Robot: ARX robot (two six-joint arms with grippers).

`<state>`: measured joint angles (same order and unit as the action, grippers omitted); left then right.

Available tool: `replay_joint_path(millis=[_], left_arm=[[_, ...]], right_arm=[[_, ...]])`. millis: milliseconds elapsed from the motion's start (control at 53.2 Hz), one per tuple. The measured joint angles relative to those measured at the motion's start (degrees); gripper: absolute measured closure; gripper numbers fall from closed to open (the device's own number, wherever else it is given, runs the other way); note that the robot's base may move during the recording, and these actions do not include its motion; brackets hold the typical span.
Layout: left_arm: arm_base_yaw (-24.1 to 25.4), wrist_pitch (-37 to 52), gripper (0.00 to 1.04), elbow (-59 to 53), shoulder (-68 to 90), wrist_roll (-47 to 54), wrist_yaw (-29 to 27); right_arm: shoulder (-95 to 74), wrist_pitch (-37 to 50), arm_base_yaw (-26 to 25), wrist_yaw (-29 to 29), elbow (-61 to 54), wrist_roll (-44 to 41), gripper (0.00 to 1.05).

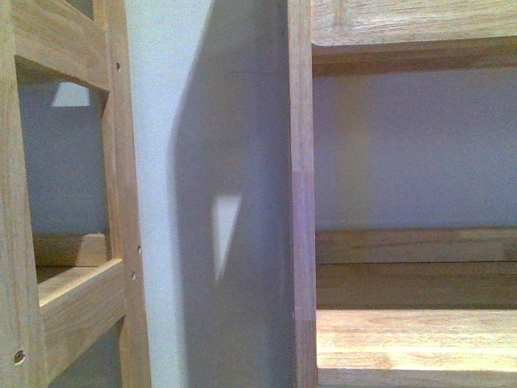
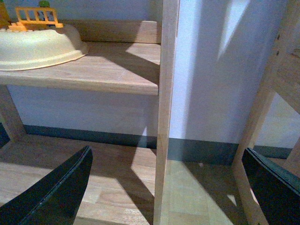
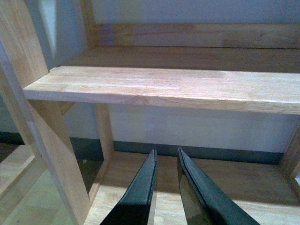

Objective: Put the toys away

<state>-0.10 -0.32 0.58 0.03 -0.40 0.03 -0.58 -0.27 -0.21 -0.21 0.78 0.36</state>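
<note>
Between two wooden shelving units, the front view takes in a strip of pale wall (image 1: 161,162) crossed by a broad shadow, with a wooden upright (image 1: 300,202) of the right-hand unit running top to bottom and a bare shelf board (image 1: 416,339) beside it. Neither arm shows in that view.

From the left wrist view, the left gripper (image 2: 166,192) stands wide open, its two dark fingers (image 2: 56,192) far apart at either side of the picture, holding nothing. Between them rises a slim wooden post (image 2: 166,93). On the shelf (image 2: 117,70) to one side of the post sits a cream-coloured basin (image 2: 37,47), with a small orange fence-like piece (image 2: 37,18) on top of it.

From the right wrist view, the right gripper (image 3: 166,178) has its dark fingers (image 3: 140,192) drawn nearly together with only a narrow gap, and nothing between them. It points at the lower board (image 3: 211,183) of a shelving unit, under a bare light-wood shelf (image 3: 164,86).

No plush toy can be seen in any of the three views, so its place cannot be told
</note>
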Motion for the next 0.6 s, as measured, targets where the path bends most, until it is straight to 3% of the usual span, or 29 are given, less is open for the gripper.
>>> replay_joint_path(millis=[188, 395, 602], left_arm=[[0.0, 0.0, 0.06, 0.0, 0.0, 0.0, 0.0], [0.0, 0.0, 0.06, 0.0, 0.0, 0.0, 0.0], [0.0, 0.0, 0.06, 0.0, 0.0, 0.0, 0.0]], right_arm=[[0.2, 0.0, 0.0, 0.0, 0.0, 0.0, 0.86], [0.2, 0.0, 0.0, 0.0, 0.0, -0.1, 0.43], [0.2, 0.0, 0.0, 0.0, 0.0, 0.0, 0.14]])
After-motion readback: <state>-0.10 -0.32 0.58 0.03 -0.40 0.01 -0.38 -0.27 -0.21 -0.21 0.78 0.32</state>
